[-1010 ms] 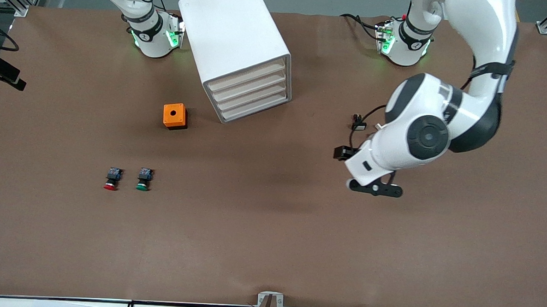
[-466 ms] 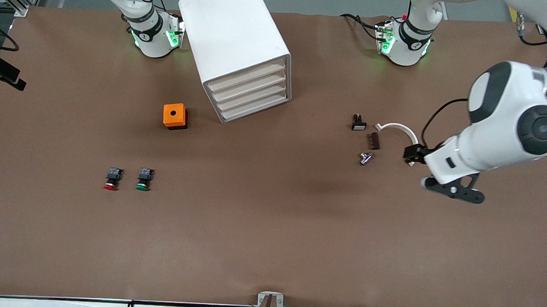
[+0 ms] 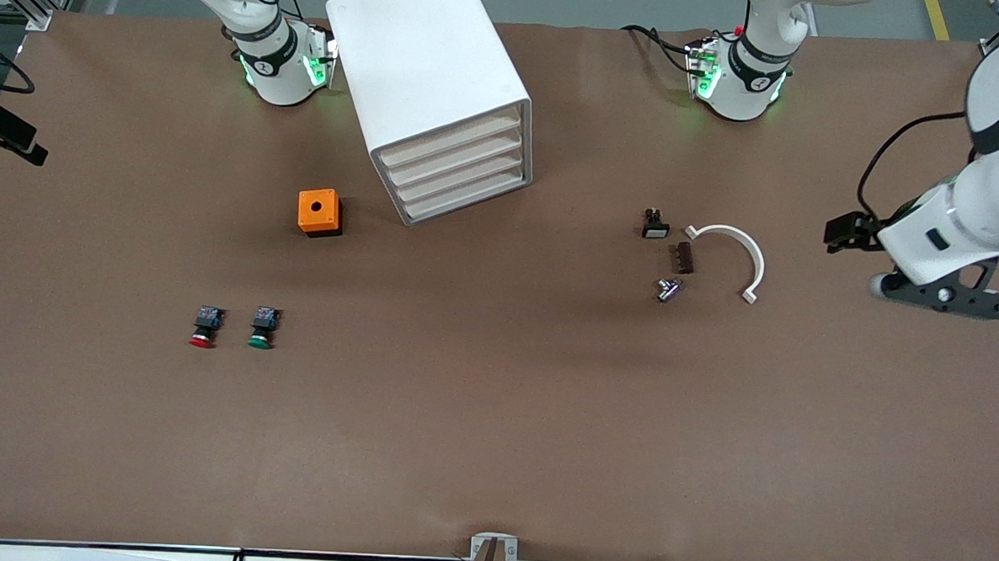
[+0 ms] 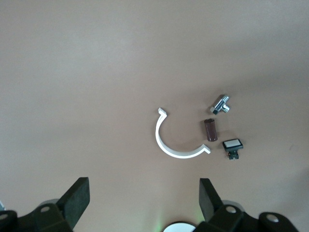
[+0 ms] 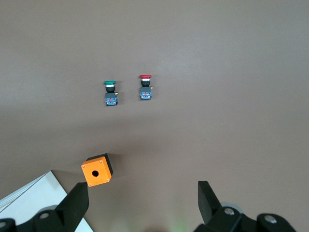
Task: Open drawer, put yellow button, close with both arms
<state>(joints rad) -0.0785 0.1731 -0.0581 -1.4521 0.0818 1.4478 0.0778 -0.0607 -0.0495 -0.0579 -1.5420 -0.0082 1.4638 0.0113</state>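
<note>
1. Front view: the white cabinet [image 3: 440, 92] stands between the arm bases, all four drawers pushed in; the top drawer [image 3: 453, 135] is shut. No readable writing or brand on it.
2. The yellow button shows on the table — also a red-capped button [image 3: 203, 327] and a green-capped button [image 3: 261, 327] side by side, nearer the camera than the yellow one.
3. Left gripper [image 4: 144, 199] hangs over bare table at the left arm's end, jaws spread, empty; near it lie a white curved piece [image 3: 745, 239], a brown block [image 3: 683, 257], a metal fitting [image 3: 668, 289] and a small black switch [image 3: 654, 224].
4. Right gripper [image 5: 143, 199] — jaws spread, empty, high over the yellow button.
</note>
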